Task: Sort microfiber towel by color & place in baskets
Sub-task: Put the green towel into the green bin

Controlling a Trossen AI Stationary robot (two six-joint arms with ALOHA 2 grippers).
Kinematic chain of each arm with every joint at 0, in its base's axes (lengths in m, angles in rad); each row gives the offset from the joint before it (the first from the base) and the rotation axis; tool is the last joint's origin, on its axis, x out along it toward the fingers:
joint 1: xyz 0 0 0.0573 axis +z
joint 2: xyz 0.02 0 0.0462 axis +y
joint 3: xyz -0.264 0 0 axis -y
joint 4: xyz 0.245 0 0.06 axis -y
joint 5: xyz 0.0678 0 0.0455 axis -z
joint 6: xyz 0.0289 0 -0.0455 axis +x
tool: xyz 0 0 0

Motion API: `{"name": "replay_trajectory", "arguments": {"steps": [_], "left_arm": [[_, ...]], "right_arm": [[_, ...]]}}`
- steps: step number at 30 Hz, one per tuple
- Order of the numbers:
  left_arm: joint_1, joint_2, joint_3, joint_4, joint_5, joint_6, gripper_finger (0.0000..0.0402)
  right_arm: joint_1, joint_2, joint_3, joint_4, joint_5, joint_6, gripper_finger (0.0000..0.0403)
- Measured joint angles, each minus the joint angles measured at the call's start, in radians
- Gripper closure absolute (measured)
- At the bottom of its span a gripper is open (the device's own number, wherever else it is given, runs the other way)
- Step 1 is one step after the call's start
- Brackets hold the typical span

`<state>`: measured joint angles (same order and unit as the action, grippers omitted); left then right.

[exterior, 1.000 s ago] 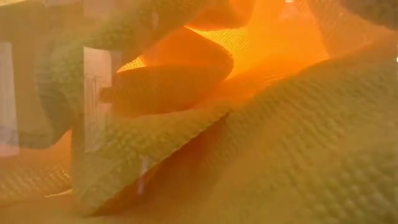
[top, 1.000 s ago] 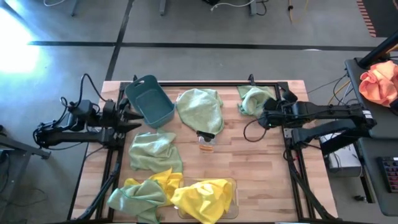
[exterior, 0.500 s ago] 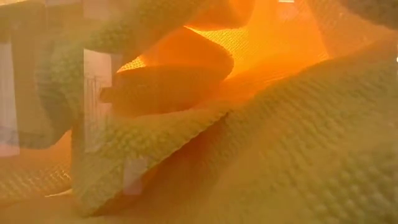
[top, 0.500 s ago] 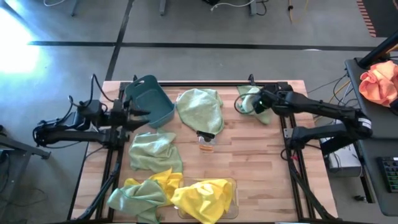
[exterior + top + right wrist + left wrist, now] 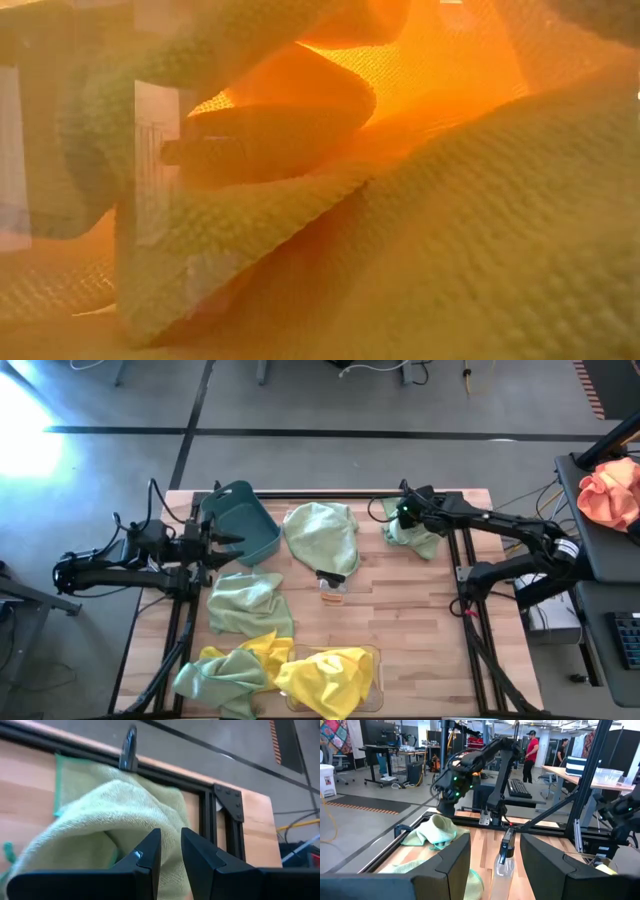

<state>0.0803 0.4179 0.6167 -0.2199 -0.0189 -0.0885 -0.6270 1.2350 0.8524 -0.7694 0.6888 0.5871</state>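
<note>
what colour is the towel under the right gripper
Pale sage green towel with a darker green hem, clearest in the right wrist view.

Both arms [image 5: 120, 565] are dark, near-black, built of slim jointed segments, with loose black cables looping off the links in the high view. Right arm [image 5: 500, 525] carries a small green indicator light near its wrist and a pale label band farther back. Wrist views show broad, matte black, angular fingers [image 5: 445, 865] with bevelled inner edges.
</note>
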Motion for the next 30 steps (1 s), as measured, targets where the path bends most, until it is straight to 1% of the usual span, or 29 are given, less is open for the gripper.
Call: {"name": "replay_trajectory", "arguments": {"steps": [6,14,22,26,30], "left_arm": [[0.000,0.000,0.000,0.000,0.000,-0.013,0.0244],[0.000,0.000,0.000,0.000,0.001,-0.033,0.0245],[0.000,0.000,0.000,0.002,0.001,-0.033,0.0244],[0.000,0.000,0.000,0.003,0.001,-0.049,0.0244],[0.000,0.000,0.000,0.004,0.001,-0.051,0.0244]], "right_arm": [[-0.014,0.095,0.000,-0.003,0.001,0.111,0.0335],[-0.015,0.181,0.000,-0.001,0.019,0.120,0.0335],[-0.015,0.201,0.000,0.004,0.016,0.149,0.0335],[-0.015,0.200,0.000,0.016,-0.041,0.142,0.0333],[-0.015,0.201,0.000,0.041,-0.128,0.137,0.0313]]}}
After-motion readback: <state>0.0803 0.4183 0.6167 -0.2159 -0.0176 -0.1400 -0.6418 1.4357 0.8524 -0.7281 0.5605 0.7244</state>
